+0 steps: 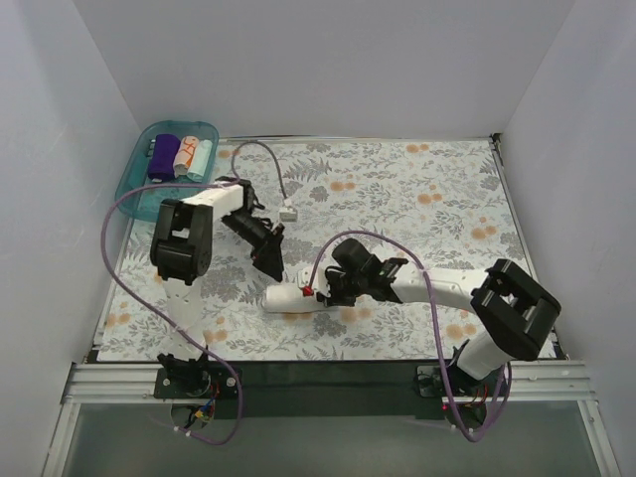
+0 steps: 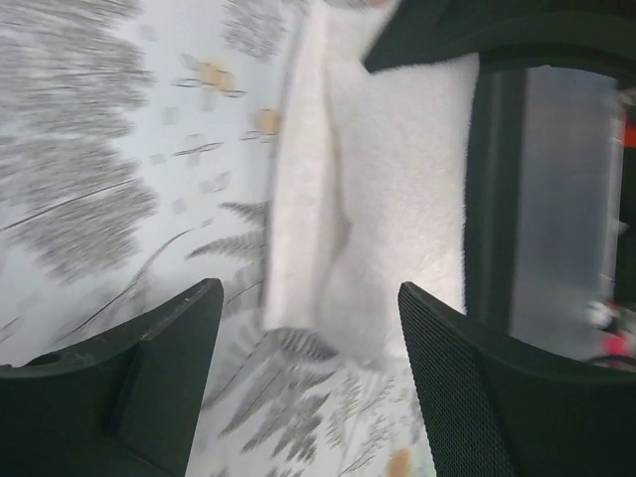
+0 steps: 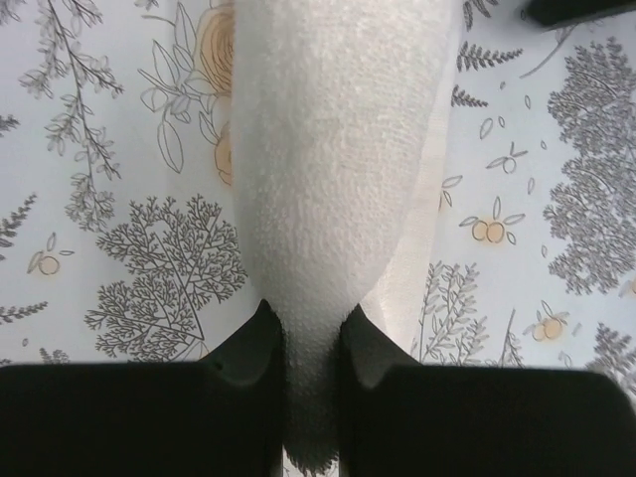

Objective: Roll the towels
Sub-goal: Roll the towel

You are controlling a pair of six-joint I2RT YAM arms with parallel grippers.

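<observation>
Near the front of the floral sheet lies the rolled white towel, one end pinched in the narrowed jaws of the right gripper. It looks soft, light and springy, so the ends are the best places to grip. The left gripper stands wide at the other end, holding nothing. Far left, the teal tray holds a purple roll, a white-orange roll and a pale teal roll.

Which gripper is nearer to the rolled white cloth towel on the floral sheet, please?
Right. The right gripper pinches one end of the rolled white cloth towel; the left gripper hangs open just off the other end.
</observation>
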